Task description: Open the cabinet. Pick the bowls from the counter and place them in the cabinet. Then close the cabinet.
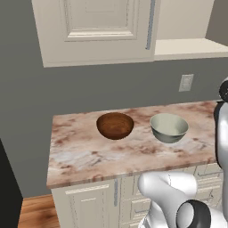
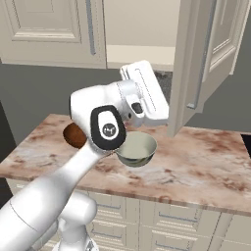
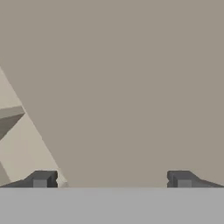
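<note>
The cabinet (image 1: pixel 95 26) hangs above the counter (image 1: pixel 89 156). Its left door is shut; its right door (image 2: pixel 196 63) is swung out, baring the beige shelf (image 2: pixel 137 56). On the counter, the reddish-brown wooden bowl (image 1: pixel 115 125) sits left of the pale grey-green bowl (image 1: pixel 169 128), a small gap between them. In the right base view the wooden bowl (image 2: pixel 73 136) is half hidden by the arm, and the grey-green bowl (image 2: pixel 137 149) sits below the raised white hand (image 2: pixel 144 93). My gripper (image 3: pixel 111 179) is open with nothing between its fingers, facing a plain beige surface close up.
Cream base cupboards with drawers (image 1: pixel 98 205) stand under the counter. A white wall socket (image 1: pixel 185 82) is on the grey wall behind. The open door's edge and bar handle (image 2: pixel 194 88) stand just right of the hand. A dark shape (image 1: pixel 9 187) borders the counter's left.
</note>
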Tool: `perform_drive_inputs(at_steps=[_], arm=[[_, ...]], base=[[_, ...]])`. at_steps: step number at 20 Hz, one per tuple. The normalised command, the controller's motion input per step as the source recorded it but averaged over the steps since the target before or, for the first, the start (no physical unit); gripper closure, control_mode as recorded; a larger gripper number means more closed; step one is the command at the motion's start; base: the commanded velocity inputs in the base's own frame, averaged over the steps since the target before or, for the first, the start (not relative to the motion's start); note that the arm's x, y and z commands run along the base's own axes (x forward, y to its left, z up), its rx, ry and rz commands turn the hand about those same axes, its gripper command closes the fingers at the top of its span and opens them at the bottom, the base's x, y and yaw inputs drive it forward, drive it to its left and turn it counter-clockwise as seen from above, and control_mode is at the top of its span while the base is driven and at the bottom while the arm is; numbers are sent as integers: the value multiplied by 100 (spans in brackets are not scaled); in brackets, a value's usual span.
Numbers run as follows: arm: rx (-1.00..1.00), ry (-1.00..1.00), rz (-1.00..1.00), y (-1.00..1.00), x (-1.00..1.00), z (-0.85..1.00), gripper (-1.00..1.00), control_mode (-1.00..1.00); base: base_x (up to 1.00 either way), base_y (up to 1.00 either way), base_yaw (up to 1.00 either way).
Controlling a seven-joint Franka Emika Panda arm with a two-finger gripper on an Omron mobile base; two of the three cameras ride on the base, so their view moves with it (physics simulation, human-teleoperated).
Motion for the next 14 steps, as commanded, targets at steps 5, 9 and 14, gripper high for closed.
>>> perform_drive_inputs(at_steps=[5,9,14], arm=[[-30,24,1,50,-43,67,-100,-100],[-30,31,0,37,-48,49,-100,-100],[-18,10,0,24,-67,2,-100,-100]], base=[[0,0,0],[0,0,0],[0,0,0]])
